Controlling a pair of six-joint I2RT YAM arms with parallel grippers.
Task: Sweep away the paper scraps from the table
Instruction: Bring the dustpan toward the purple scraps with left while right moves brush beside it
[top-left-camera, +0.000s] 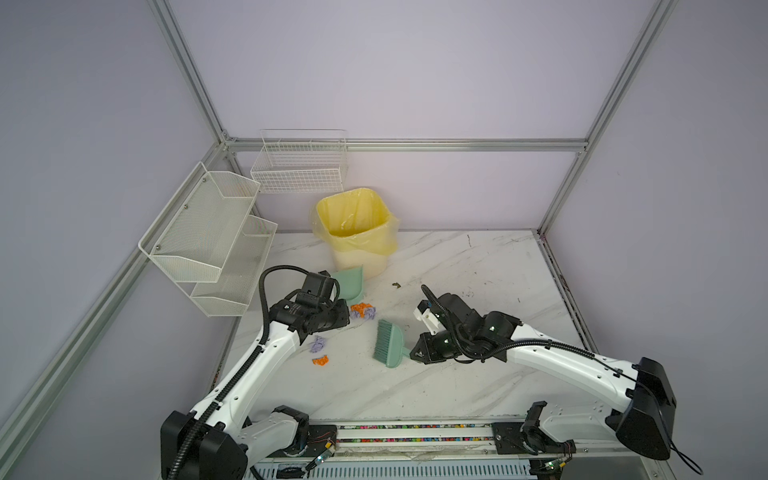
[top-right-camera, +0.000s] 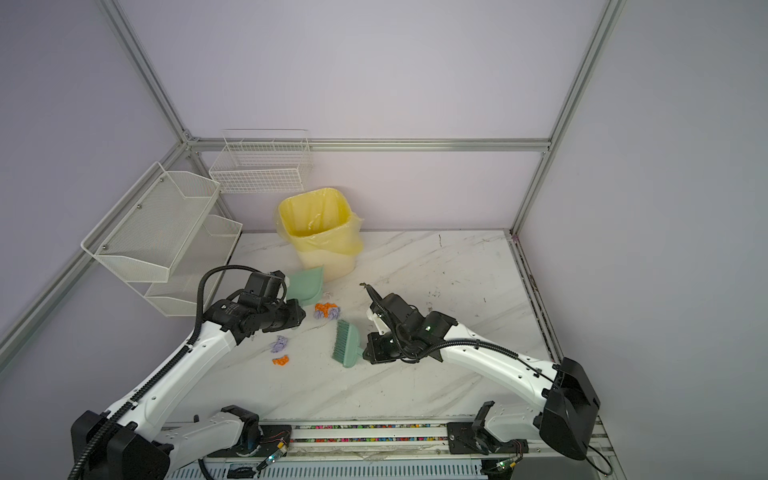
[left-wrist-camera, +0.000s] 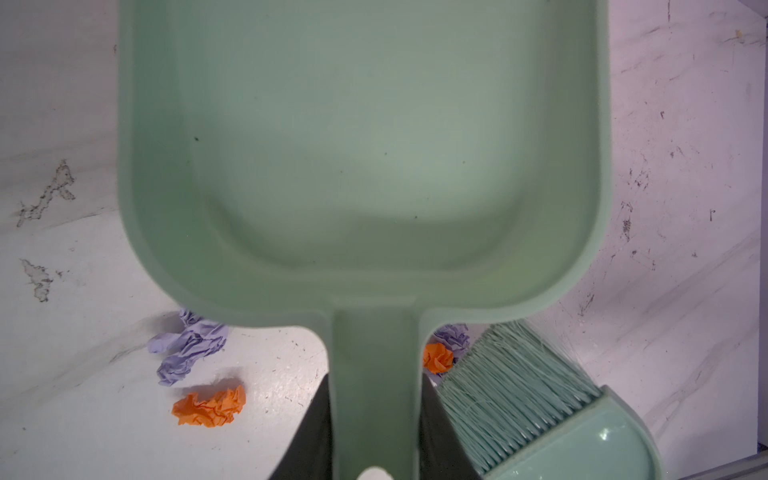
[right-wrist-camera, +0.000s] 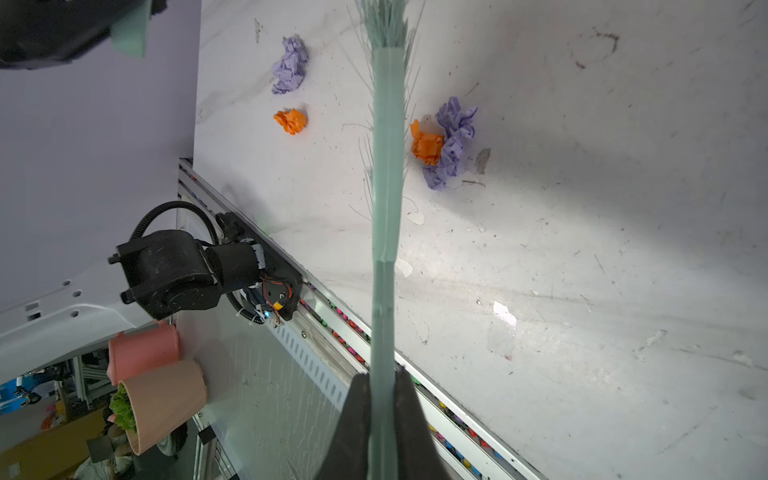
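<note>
My left gripper (left-wrist-camera: 376, 415) is shut on the handle of an empty mint-green dustpan (top-left-camera: 351, 284), which it holds near the bin. My right gripper (right-wrist-camera: 382, 399) is shut on the handle of a mint-green brush (top-left-camera: 388, 343), bristles pointing left toward the scraps. One cluster of orange and purple paper scraps (top-left-camera: 362, 311) lies on the table (top-left-camera: 457, 374) between pan and brush. A purple scrap (top-left-camera: 318, 344) and an orange scrap (top-left-camera: 320, 360) lie nearer the front left, beside the left arm. The left wrist view shows these scraps (left-wrist-camera: 210, 405) beyond the pan's rear edge.
A bin with a yellow liner (top-left-camera: 357, 232) stands at the back behind the dustpan. White mesh shelves (top-left-camera: 208, 232) and a wire basket (top-left-camera: 299, 166) hang on the left and back walls. A small dark speck (top-left-camera: 396, 284) lies mid-table. Aluminium rails (top-left-camera: 561, 291) edge the table.
</note>
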